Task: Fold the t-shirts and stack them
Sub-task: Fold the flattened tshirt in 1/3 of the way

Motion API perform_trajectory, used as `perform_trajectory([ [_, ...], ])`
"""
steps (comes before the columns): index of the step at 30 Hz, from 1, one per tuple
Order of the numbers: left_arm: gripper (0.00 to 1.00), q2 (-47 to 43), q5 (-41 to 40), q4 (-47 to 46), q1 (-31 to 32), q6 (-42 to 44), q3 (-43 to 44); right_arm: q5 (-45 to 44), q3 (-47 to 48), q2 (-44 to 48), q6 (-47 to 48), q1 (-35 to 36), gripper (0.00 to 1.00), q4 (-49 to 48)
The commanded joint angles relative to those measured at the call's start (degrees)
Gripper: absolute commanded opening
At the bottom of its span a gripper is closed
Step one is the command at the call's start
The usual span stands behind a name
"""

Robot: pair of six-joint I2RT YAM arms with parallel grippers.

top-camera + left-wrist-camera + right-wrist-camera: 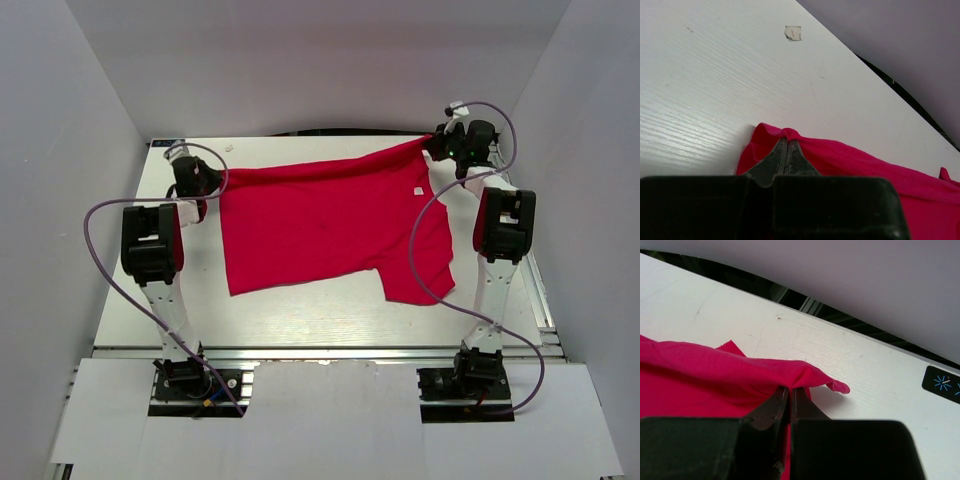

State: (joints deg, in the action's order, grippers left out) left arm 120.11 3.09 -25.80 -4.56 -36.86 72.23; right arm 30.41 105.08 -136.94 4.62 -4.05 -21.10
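A bright red t-shirt (320,225) lies spread across the middle of the white table, stretched between both grippers, with a small white label (420,189) near its right end. My left gripper (205,185) is shut on the shirt's far left corner, seen in the left wrist view (786,136) with cloth (865,165) bunched at the tips. My right gripper (435,148) is shut on the far right corner, where a fold of cloth (730,370) is pinched at the tips (791,390). A sleeve (415,270) hangs toward the front right.
The white table (300,320) has grey walls on three sides. A small pale patch (793,33) marks the table at the far left. A dark gap (790,295) runs along the table's far edge. Purple cables (100,240) loop beside both arms.
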Motion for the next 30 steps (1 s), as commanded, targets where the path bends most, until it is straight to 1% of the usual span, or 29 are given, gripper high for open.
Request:
perform_trajectory([
  [1, 0.00, -5.42, 2.00, -1.88, -0.63, 0.48, -1.03, 3.42, -1.10, 3.79, 1.18, -1.31, 0.00, -2.36],
  [7, 0.00, -6.91, 3.58, -2.50, -0.80, 0.56, -2.61, 4.65, -2.42, 4.23, 2.14, -2.62, 0.00, -1.14],
  [12, 0.00, -8.67, 5.43, -3.29, -0.80, 0.48, -4.90, 3.60, -1.63, 3.44, 3.02, -2.62, 0.00, 0.89],
  [20, 0.00, -12.27, 5.78, -3.73, -0.98, 1.18, -8.85, 5.35, -2.77, 4.14, 2.06, -2.98, 0.00, -0.43],
  [30, 0.00, -12.63, 5.79, -3.73, -1.07, 1.44, -10.17, 7.29, -4.27, 5.98, 0.56, -3.24, 0.00, -1.22],
])
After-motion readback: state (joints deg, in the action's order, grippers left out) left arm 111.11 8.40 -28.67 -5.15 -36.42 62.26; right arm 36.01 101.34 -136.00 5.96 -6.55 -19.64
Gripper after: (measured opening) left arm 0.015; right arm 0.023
